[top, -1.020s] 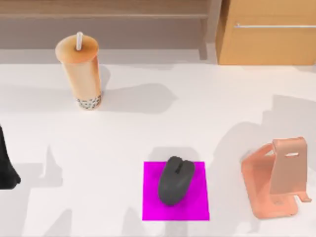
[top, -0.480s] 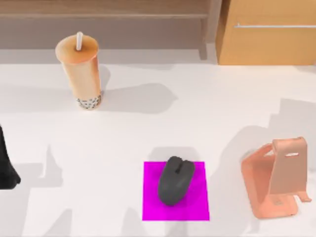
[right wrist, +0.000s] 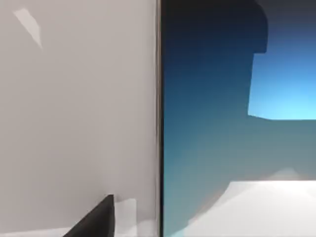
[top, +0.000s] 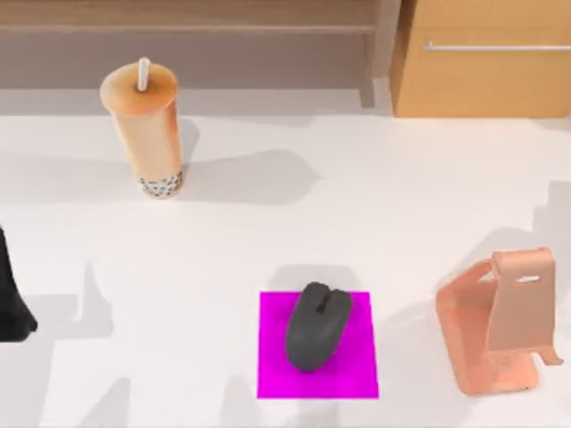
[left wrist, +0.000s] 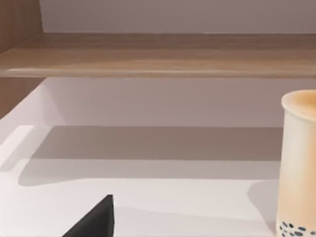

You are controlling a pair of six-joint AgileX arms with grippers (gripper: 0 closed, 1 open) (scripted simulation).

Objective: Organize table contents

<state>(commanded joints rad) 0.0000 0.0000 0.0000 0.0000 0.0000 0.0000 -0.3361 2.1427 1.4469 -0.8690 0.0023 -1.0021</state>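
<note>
White tabletop, the table (top: 375, 205), spans nearly the whole top view; behind it you see a wooden cabinet (top: 482, 76) with a metal handle, cut off at the far right edge. Next in size, the bubble-tea cup (top: 145, 134) stands upright at the far left of the table, its straw up; the left wrist view catches one side of it at the frame edge (left wrist: 298, 168). The phone stand (top: 495, 325) sits near the right edge, close to the front. The magenta mat (top: 357, 366) lies at front centre, and the mouse (top: 318, 325) rests on it. A black object (top: 11, 303) is clipped by the left edge — you cannot identify it. The right wrist view looks close onto the smartphone (right wrist: 217, 123), its blue screen partly shadowed. Neither gripper's jaw state is readable — treat both as undetermined.
</note>
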